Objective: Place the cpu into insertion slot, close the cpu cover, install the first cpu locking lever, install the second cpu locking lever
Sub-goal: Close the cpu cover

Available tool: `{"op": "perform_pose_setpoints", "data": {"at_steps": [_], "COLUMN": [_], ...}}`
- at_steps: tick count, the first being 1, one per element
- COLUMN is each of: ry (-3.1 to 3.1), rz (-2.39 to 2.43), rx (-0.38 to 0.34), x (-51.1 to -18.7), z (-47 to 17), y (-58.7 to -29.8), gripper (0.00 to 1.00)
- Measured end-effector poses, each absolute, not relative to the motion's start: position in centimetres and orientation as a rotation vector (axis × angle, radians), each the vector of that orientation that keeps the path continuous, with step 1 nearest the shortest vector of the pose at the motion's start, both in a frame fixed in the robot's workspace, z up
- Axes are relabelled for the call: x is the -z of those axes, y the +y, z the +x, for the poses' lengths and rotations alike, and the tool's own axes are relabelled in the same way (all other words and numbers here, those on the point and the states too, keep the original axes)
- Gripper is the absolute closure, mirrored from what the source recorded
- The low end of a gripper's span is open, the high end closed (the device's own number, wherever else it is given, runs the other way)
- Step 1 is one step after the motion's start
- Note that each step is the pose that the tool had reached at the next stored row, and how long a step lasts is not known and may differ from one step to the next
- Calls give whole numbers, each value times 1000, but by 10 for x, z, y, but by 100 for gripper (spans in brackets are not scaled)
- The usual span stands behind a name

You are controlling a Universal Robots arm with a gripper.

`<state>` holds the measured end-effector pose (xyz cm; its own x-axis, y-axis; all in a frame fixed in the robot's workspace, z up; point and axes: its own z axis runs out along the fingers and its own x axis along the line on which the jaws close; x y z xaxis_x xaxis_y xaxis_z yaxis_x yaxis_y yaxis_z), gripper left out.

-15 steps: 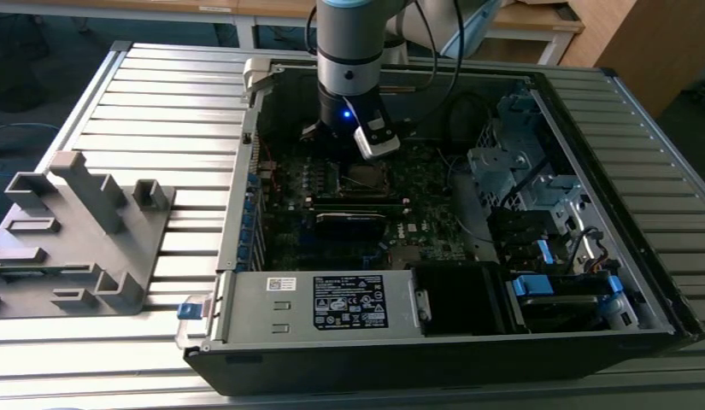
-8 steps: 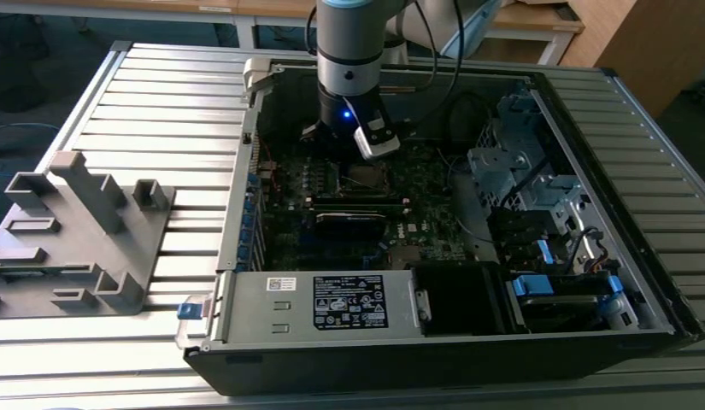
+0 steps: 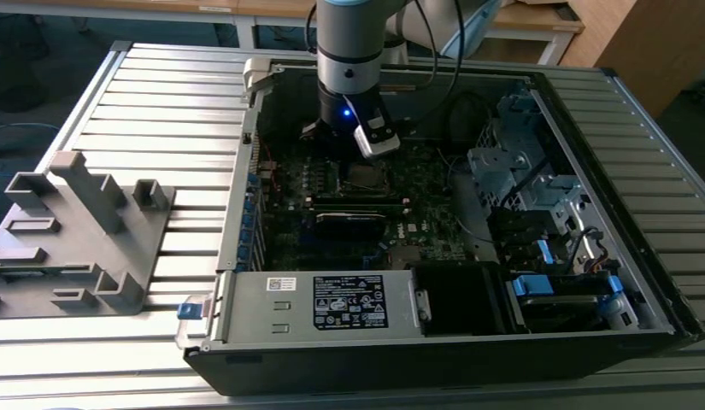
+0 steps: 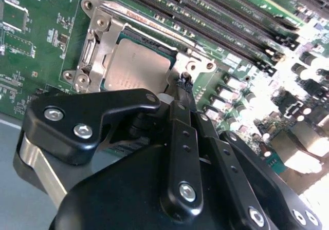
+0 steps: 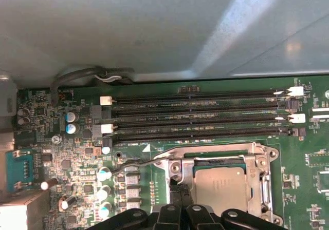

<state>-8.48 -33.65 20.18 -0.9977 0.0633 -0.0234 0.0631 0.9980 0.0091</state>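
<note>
Exterior view: I see the arm (image 3: 349,60) reaching down into the open computer case (image 3: 443,363) on the slatted tabletop (image 3: 158,102).

Second wrist view: the cpu (image 4: 136,65) sits in its socket, with the cover (image 4: 103,35) lying flat around it. The gripper (image 4: 182,83) is narrow, fingers drawn together at the socket corner. They pinch nothing.

First wrist view: a thin wire lever (image 5: 134,164) runs out beside the cover, and the gripper tips are close to its socket end.

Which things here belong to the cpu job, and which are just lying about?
Job: cpu, seated; cpu cover, down over it; locking lever beside it; gripper, at the cover's corner.
Just about: memory slots; power supply; grey fixture.
</note>
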Motion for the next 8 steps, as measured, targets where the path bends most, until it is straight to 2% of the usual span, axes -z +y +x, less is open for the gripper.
{"op": "perform_pose_setpoints", "data": {"at_steps": [8], "ry": [3116], "rz": [98], "rx": [-13], "x": [-213], "z": [-85], "y": [-336], "gripper": [90]}}
